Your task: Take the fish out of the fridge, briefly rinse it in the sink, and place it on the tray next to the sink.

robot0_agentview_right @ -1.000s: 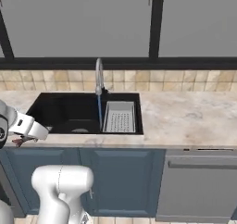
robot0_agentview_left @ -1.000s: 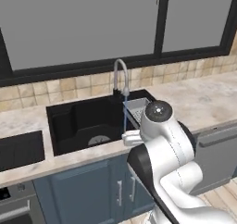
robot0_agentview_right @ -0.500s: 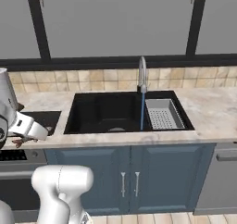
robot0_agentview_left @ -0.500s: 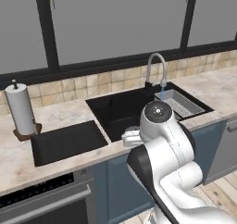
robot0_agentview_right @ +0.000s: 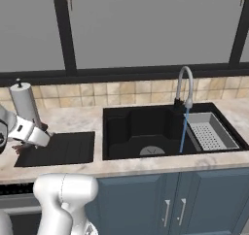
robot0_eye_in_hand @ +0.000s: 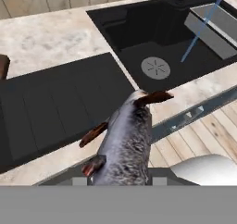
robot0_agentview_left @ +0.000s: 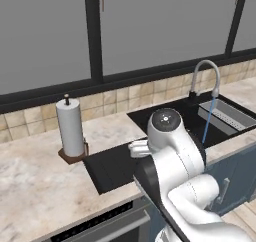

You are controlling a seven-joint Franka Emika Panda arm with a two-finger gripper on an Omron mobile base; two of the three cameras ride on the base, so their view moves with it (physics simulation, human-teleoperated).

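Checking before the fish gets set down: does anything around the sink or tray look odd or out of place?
One thing: the faucet runs a thin blue stream into the sink with nothing under it. The fish is gripped over the counter edge beside the tray. Nothing looks spilled, tipped or damaged.

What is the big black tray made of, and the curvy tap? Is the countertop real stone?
The tray looks like matte black plastic or coated metal: flat, dull, no shine. The tap seems polished metal, since it is silvery with bright highlights. The countertop looks like beige marble-type stone with cloudy veining, though it may be an imitation.
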